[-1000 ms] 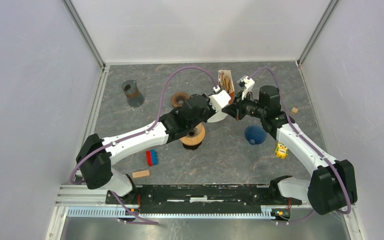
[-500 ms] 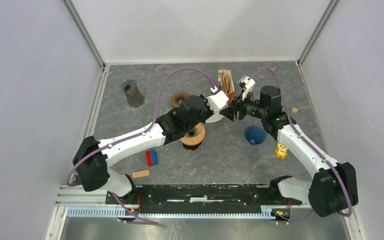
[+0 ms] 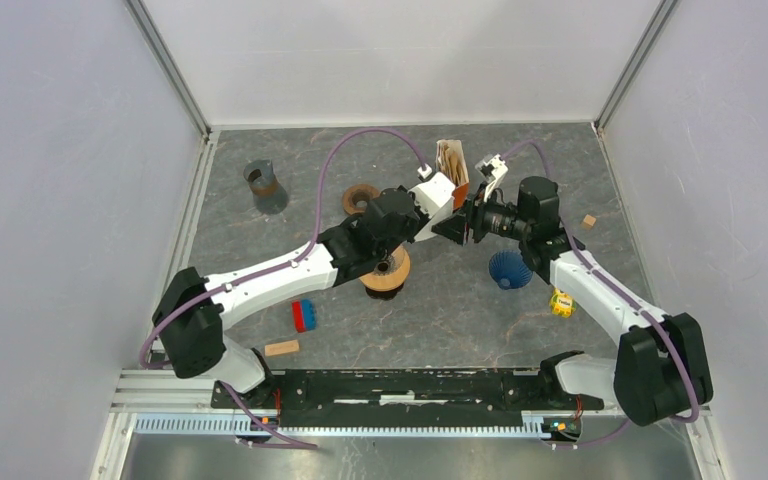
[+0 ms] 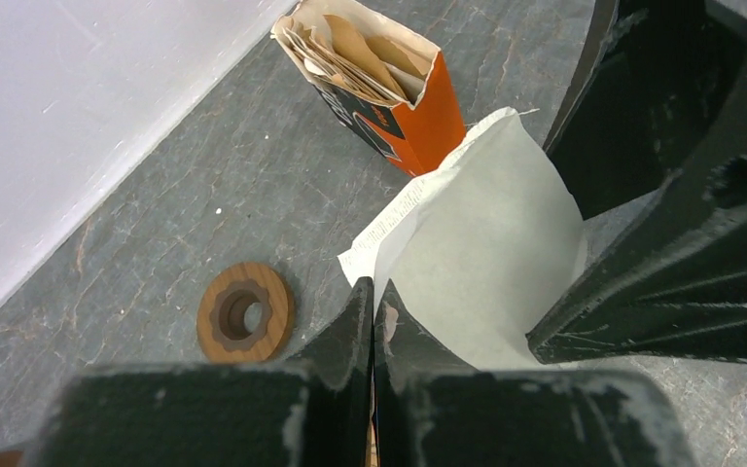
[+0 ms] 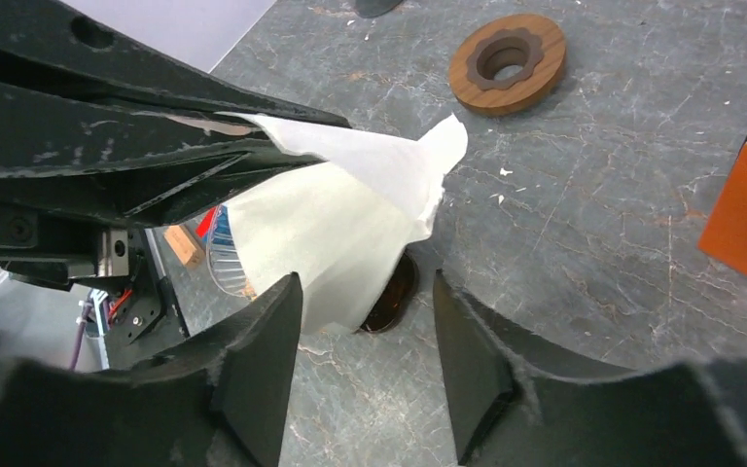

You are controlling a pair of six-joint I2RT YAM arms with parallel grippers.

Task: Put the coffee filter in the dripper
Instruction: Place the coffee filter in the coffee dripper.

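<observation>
The coffee filter (image 4: pixel 477 253) is pinched by the left gripper (image 4: pixel 372 304) and is held just beside the orange filter box (image 4: pixel 404 122). The right gripper (image 5: pixel 365 287) is held spread, also near that box.

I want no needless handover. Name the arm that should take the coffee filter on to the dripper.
Left, probably. The left gripper is shut on the coffee filter, pinching its edge. The right gripper is open and empty, only facing the paper.
</observation>
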